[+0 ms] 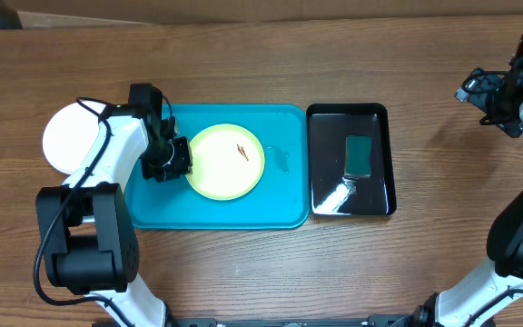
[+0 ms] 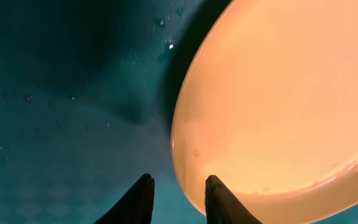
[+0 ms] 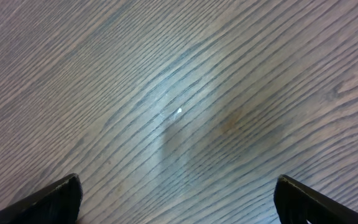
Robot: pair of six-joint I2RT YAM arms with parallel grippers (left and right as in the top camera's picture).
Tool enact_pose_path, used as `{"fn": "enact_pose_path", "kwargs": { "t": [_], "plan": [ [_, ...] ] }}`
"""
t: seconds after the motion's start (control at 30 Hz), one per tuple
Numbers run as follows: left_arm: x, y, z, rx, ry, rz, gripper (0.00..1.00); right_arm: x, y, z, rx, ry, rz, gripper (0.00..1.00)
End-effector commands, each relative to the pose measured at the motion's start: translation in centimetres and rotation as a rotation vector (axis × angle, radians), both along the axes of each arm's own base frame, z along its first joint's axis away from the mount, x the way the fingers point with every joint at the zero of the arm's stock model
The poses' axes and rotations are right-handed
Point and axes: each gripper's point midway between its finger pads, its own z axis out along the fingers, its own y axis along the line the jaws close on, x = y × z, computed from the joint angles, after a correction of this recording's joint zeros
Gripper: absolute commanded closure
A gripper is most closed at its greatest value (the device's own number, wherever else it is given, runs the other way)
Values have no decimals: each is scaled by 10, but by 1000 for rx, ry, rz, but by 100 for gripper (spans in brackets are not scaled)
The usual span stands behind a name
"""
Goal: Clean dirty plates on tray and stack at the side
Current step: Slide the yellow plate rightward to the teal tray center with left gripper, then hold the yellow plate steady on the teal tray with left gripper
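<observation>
The left claw (image 2: 178, 190) sits low over the tray (image 1: 243, 213), at the left rim of the yellow plate (image 1: 226, 162). Its fingers are a little apart, with the plate's rim and wet blue tray showing between them and nothing held. In the wrist view the plate's rim curves past just beside one fingertip (image 2: 216, 196); whether the two touch I cannot tell.

So the plate lies from this claw toward the middle of the bench (image 1: 243, 54), on the robot's right. It lies flat on the tray, left of centre. Being round it has no long axis, and what counts is the near edge, which runs roughly across the line of the fingers. A grip on that rim would probably need the claw to close with the edge between the fingers.

The plate is likely not yet clean: a small reddish speck (image 1: 242, 151) lies near its middle.

The right claw (image 3: 176, 186) hangs spread wide over bare wood, far right, well apart from the plate (the black tray (image 1: 381, 113) with its green sponge (image 1: 360, 154) lies between). The left arm is plainly the nearer one. A white plate (image 1: 62, 136) rests on the bench left of the tray, partly hidden by that arm.
</observation>
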Motion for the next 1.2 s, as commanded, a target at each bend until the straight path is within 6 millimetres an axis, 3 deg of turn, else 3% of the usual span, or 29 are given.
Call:
{"fn": "enact_pose_path", "kwargs": {
  "t": [0.0, 0.33, 0.53, 0.67, 0.9, 0.93, 1.1, 1.17],
  "plan": [
    [-5, -3, 3, 6, 12, 11, 71, 4, -1, 10, -5, -29, -2, 0],
    [-12, -3, -1, 74, 49, 87, 71, 4, -1, 10, -5, -29, -2, 0],
    [-13, -3, -3, 90, 60, 164, 90, 4, -1, 10, -5, -29, -2, 0],
    [-13, -4, -3, 88, 64, 200, 96, 4, -1, 10, -5, -29, -2, 0],
    [-13, -4, -3, 84, 60, 168, 96, 4, -1, 10, -5, -29, -2, 0],
    [-12, -4, -3, 83, 59, 169, 91, 4, -1, 10, -5, -29, -2, 0],
    [-13, -8, -2, 61, 66, 173, 88, 4, -1, 10, -5, -29, -2, 0],
    [-14, -8, -2, 62, 70, 174, 79, 4, -1, 10, -5, -29, -2, 0]
  ]
}}
